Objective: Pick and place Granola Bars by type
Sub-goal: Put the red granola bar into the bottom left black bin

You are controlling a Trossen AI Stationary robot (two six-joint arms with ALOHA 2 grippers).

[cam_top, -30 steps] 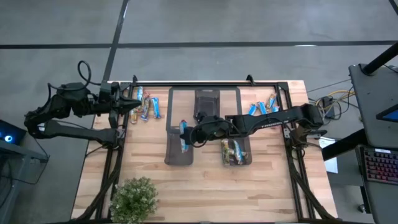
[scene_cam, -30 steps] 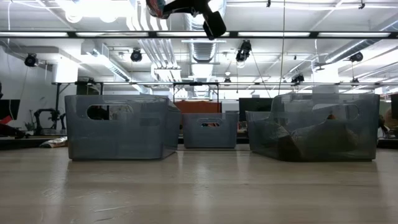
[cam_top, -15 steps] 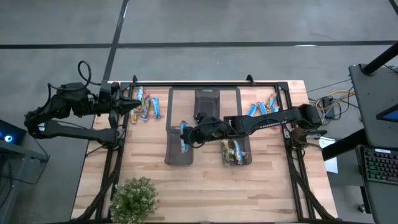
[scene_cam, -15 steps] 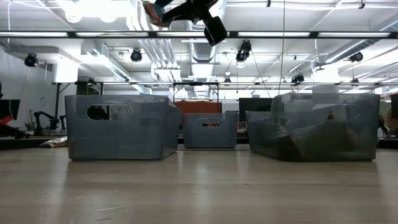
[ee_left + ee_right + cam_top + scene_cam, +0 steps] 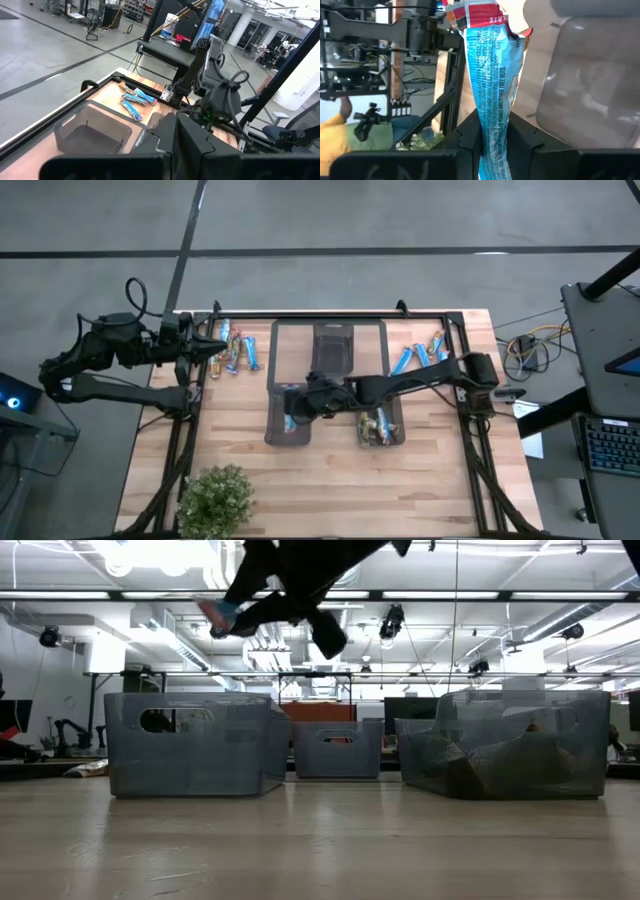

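Observation:
My right gripper (image 5: 293, 406) hangs above the left grey plastic bin (image 5: 270, 380), shut on a blue granola bar with a red end (image 5: 490, 75). In the low view the bar's red end (image 5: 214, 612) sticks out of the gripper (image 5: 262, 598), well above the bin (image 5: 190, 745). Loose bars lie on the table at the far left (image 5: 238, 352) and far right (image 5: 420, 352). Brownish bars (image 5: 375, 425) lie in the right bin. My left gripper (image 5: 218, 345) waits shut beside the far-left bars. My right gripper pinches the bar's blue end (image 5: 492, 137) between its two fingers (image 5: 469, 135), which lie along the bar's flat faces. The rest of the bar reaches out past the fingertips, its red end farthest away. The bar is lifted clear, above the left bin.
A middle bin (image 5: 333, 345) stands at the far side between the other two. A potted plant (image 5: 215, 498) sits at the near left corner. A black frame rail (image 5: 330, 315) runs along the table's far edge.
My right gripper has come down toward the left bin and shifted a little toward the table's near edge, rolling about its own line. The bar has gone with it, still held and clear of the bin.

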